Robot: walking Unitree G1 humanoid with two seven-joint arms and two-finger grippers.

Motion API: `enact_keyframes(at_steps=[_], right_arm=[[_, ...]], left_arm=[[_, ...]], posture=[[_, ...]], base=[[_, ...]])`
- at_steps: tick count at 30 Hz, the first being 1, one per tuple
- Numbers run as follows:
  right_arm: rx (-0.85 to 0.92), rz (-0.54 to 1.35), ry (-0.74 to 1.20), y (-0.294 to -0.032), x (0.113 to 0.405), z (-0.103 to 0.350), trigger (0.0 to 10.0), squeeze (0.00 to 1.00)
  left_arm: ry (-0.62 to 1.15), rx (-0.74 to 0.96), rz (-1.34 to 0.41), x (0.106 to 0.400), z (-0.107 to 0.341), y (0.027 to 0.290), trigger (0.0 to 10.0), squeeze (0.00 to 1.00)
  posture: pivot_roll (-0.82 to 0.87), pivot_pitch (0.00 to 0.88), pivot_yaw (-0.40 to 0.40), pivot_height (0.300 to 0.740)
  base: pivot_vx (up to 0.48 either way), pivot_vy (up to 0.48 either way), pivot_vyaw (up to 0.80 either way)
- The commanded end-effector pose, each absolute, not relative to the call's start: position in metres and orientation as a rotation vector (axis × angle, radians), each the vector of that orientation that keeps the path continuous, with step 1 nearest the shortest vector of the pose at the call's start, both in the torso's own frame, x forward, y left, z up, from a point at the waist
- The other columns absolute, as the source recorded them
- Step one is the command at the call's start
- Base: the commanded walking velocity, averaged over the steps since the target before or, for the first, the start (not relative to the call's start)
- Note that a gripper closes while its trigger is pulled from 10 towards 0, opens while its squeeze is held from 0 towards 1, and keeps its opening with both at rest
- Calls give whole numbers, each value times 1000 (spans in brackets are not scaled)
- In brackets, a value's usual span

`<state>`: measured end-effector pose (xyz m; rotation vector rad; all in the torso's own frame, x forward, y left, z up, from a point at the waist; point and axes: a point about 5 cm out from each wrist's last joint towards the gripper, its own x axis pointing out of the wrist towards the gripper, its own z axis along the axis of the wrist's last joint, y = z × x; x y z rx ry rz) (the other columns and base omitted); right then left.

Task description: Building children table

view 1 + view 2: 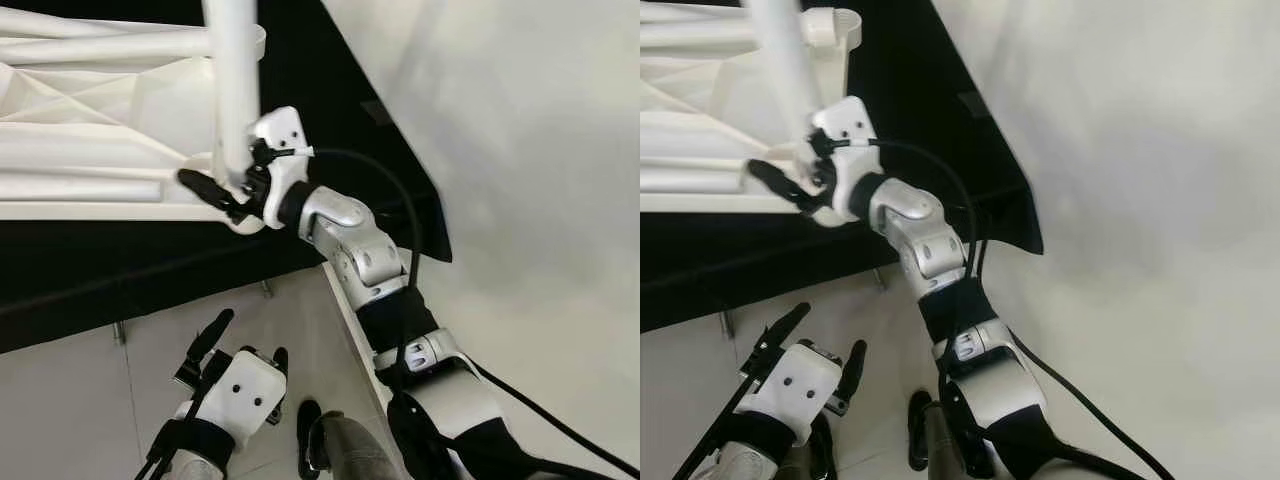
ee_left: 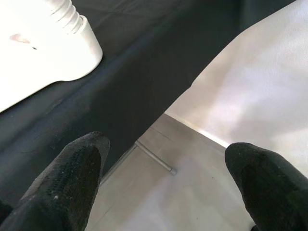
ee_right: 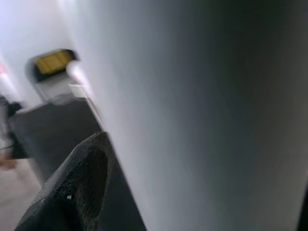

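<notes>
Table leg (image 1: 230,90), white tube, upright at near corner of overturned white tabletop (image 1: 90,120); lower end at corner socket, seating hidden by gripper. Threaded part at tabletop's same near corner. Tabletop lying underside up, ribs showing, on black-draped bench (image 1: 120,260).

Right gripper (image 1: 225,190) clenched around leg just above base, one black finger (image 1: 205,187) projecting past tube; leg looms large and close beside finger in right wrist view (image 3: 202,110). Low grip probably to steady or twist leg into socket while keeping it vertical.

Left gripper (image 1: 240,345) released, fingers (image 2: 67,178) spread, at about bench-top height in front of bench edge, grasping nothing; probably on standby. White wall (image 1: 540,130) to right, black cable (image 1: 400,200) looping along right arm.
</notes>
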<state>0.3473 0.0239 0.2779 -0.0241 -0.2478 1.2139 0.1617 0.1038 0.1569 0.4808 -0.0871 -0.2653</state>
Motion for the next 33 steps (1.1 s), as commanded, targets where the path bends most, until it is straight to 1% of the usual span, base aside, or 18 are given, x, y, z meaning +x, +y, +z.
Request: enact_keyframes(at_steps=[1, 6, 7, 8, 9, 17, 20, 21, 23, 24, 26, 27, 28, 29, 30, 31, 32, 33], right_arm=[[-93, 1435, -268, 25, 343, 284, 10000, 0], [-138, 1505, -253, 19, 347, 288, 10000, 0], [-139, 1533, -247, 18, 348, 292, 5490, 0], [-139, 1562, -243, 16, 349, 295, 1333, 0], [-149, 1601, -237, 14, 350, 296, 0, 0], [-177, 1659, -213, 7, 355, 297, 0, 0], [-170, 1637, -205, 4, 358, 295, 0, 0], [-179, 1590, -203, 2, 361, 293, 0, 0], [-186, 1557, -202, 1, 363, 291, 0, 0], [-158, 1460, -187, -1, 368, 288, 0, 0], [-101, 1156, -132, -4, 379, 273, 0, 0], [-69, 899, -97, -5, 385, 260, 0, 0], [-69, 899, -97, -5, 385, 260, 0, 0], [1, 611, -56, -10, 385, 246, 0, 0], [12, 506, -35, -6, 369, 231, 0, 0], [12, 506, -35, -6, 369, 231, 0, 0], [35, 474, -22, -1, 354, 224, 0, 0], [40, 496, -29, 6, 343, 223, 0, 0]], left_arm=[[-64, 479, -273, 159, 153, 102, 10000, 0], [-63, 479, -274, 158, 153, 102, 10000, 0], [-63, 479, -274, 157, 153, 102, 10000, 0], [-62, 479, -274, 157, 153, 102, 10000, 0], [-61, 478, -274, 157, 154, 102, 10000, 0], [-60, 476, -275, 156, 154, 101, 10000, 0], [-60, 476, -275, 156, 153, 101, 10000, 0], [-59, 476, -275, 156, 153, 101, 10000, 0], [-59, 476, -275, 156, 153, 101, 10000, 0], [-59, 476, -275, 156, 153, 101, 10000, 0], [-59, 475, -273, 155, 153, 101, 10000, 0], [-60, 475, -272, 155, 153, 101, 10000, 0], [-60, 475, -272, 155, 153, 101, 10000, 0], [-60, 475, -271, 155, 153, 101, 10000, 0], [-60, 474, -270, 156, 153, 102, 10000, 0], [-60, 474, -270, 156, 153, 102, 10000, 0], [-60, 478, -278, 157, 153, 101, 10000, 0], [-60, 480, -283, 157, 152, 101, 10000, 0]], posture=[[3, 296, -169, 740], [5, 300, -169, 740], [8, 304, -169, 740], [9, 305, -168, 740], [10, 307, -167, 740], [6, 308, -169, 740], [4, 305, -168, 740], [4, 301, -169, 740], [4, 301, -169, 740], [-6, 297, -183, 740], [-2, 298, -190, 740], [2, 299, -190, 740], [2, 299, -190, 740], [2, 299, -190, 740], [-2, 309, -163, 740], [-2, 309, -163, 740], [3, 299, -165, 740], [3, 294, -164, 740]], base=[[0, 0, 0], [0, 0, 0], [0, 0, 0], [0, 0, 0], [0, 0, 0], [0, 0, 0], [0, 0, 0], [0, 0, 0], [0, 0, 0], [0, 0, 0], [0, 0, 0], [0, 0, 0], [0, 0, 0], [0, 0, 0], [0, 0, 0], [0, 0, 0], [0, 0, 0], [0, 0, 0]])
